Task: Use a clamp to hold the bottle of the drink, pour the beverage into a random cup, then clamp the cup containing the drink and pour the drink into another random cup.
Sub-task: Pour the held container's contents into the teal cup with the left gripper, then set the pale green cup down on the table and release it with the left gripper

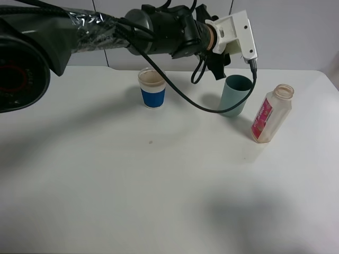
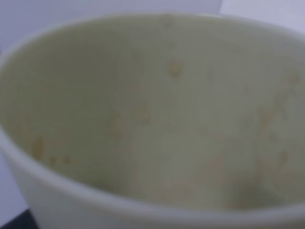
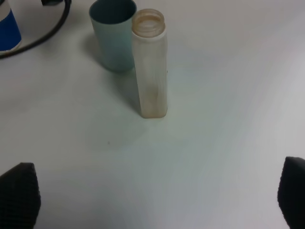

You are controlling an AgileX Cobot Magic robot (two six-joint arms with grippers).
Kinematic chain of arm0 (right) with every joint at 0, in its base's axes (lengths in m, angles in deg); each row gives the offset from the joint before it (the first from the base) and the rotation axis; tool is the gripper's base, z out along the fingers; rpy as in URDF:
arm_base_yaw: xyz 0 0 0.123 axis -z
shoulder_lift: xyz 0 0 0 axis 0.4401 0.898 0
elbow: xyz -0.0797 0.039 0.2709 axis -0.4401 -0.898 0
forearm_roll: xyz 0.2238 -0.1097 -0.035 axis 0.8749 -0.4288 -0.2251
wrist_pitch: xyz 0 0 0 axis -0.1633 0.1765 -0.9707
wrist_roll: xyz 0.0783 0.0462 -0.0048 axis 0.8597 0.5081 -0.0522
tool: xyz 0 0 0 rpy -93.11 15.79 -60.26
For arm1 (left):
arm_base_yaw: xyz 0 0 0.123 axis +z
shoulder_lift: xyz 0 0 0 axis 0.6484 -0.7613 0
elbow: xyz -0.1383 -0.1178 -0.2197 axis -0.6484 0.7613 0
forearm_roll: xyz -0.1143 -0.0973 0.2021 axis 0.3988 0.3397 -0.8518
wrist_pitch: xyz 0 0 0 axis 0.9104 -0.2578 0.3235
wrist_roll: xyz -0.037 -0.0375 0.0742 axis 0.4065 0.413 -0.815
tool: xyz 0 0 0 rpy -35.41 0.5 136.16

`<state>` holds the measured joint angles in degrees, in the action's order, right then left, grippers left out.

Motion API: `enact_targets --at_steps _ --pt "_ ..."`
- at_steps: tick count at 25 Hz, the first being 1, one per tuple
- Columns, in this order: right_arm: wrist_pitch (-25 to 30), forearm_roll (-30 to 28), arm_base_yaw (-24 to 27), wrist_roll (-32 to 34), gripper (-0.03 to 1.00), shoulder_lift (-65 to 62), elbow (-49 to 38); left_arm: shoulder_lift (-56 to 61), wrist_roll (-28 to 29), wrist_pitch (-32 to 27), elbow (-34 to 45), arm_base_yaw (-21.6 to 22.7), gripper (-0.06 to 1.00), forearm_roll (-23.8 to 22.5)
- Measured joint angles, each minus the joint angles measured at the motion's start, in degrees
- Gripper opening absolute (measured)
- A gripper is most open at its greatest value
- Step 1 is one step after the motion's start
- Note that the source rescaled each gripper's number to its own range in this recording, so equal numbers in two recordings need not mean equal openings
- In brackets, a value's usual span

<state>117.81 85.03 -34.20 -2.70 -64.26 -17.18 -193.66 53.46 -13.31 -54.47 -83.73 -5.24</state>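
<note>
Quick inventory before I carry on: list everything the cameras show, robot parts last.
Bottle: one, clear with pink label, uncapped, upright on the table's right, looks nearly empty.
Teal cup: one, upright, just left of the bottle.
Blue-sleeved cup: one, brownish inside, table's rear centre.
Yellow-green cup: one, brown droplets inside, fills the left wrist view; hidden in the high view.
Table: one, white.
Left arm: black, white mount, above the teal cup; gripper shut.
Right gripper: black fingertips wide apart, facing the bottle.

Blue-sleeved paper cup [image 1: 152, 88]; teal tumbler [image 1: 235, 95]; white table [image 1: 132, 185]
</note>
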Motion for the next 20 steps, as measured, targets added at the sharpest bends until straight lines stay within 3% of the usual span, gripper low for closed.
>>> enact_targets --at_steps 7,16,20 --pt "0.00 0.00 0.00 0.00 1.00 0.00 0.00 2.19 -0.95 0.47 0.06 1.71 0.03 11.10" --pt "0.00 0.00 0.00 0.00 1.00 0.00 0.00 4.11 -6.56 6.86 6.20 1.85 0.03 26.71" --pt "0.00 0.00 0.00 0.00 1.00 0.00 0.00 4.67 -7.81 11.47 10.14 1.89 0.03 31.45"
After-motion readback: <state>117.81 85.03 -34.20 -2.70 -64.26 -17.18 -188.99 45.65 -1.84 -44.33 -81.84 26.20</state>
